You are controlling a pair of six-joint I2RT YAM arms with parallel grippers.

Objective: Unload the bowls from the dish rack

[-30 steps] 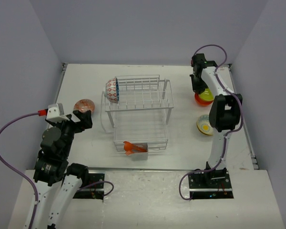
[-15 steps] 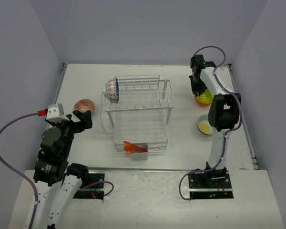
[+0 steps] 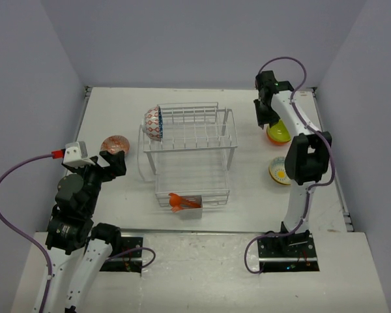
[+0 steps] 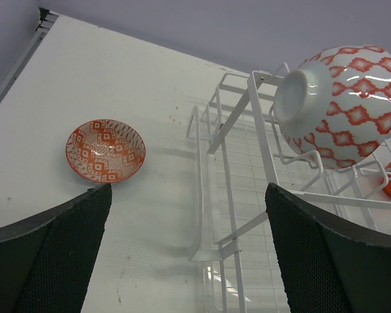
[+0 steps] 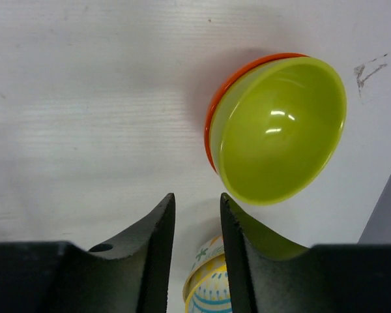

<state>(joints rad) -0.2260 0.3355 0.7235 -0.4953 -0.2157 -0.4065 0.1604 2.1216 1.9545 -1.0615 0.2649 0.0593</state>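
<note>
A red-patterned bowl (image 4: 342, 104) stands on edge at the left end of the upper shelf of the rack (image 3: 195, 153). A smaller red bowl (image 4: 105, 150) sits on the counter (image 4: 137, 91) to the rack's left, in front of the left claw (image 4: 188, 195), which is spread wide and empty. The right claw (image 5: 197, 202) hovers over the far right with its fingers a narrow gap apart, grasping nothing, just beside a lime bowl (image 5: 278, 127) nested in an orange bowl (image 5: 208, 134), with a floral bowl (image 5: 205, 287) on the counter nearby.
</note>
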